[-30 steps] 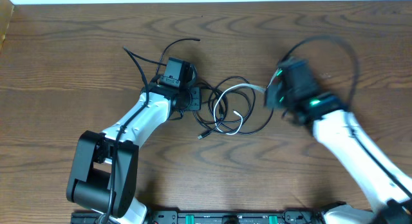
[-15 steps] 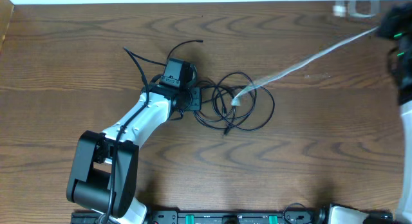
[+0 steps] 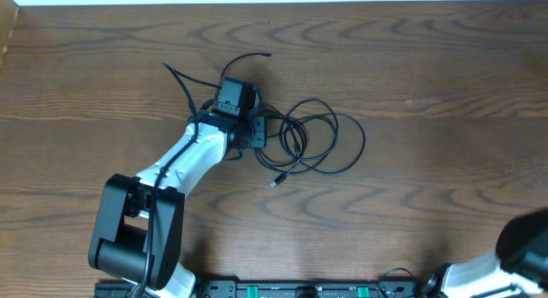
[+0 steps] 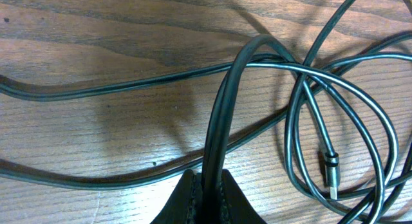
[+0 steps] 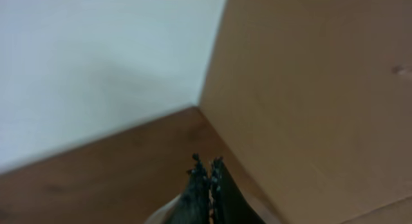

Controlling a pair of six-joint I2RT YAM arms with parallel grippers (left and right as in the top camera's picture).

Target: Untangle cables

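On the brown wood-grain worktop (image 3: 445, 187), I noted the black cable (image 4: 217, 127) looped at centre, one strand pinched by the left pincer (image 4: 209, 183); the right pincer (image 5: 207, 171), pressed together, faced a white wall (image 5: 84, 63).

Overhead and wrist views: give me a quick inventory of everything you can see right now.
black cable: one, black, loose loops mid-table, one strand pinched by the left gripper
plug end: one, silver-tipped, on the table among the loops
table: one, brown wood, under everything
left gripper: one, black, shut on the black cable
right gripper: one, black, shut, a white cable held in it
right arm: one, overhead view's lower right corner
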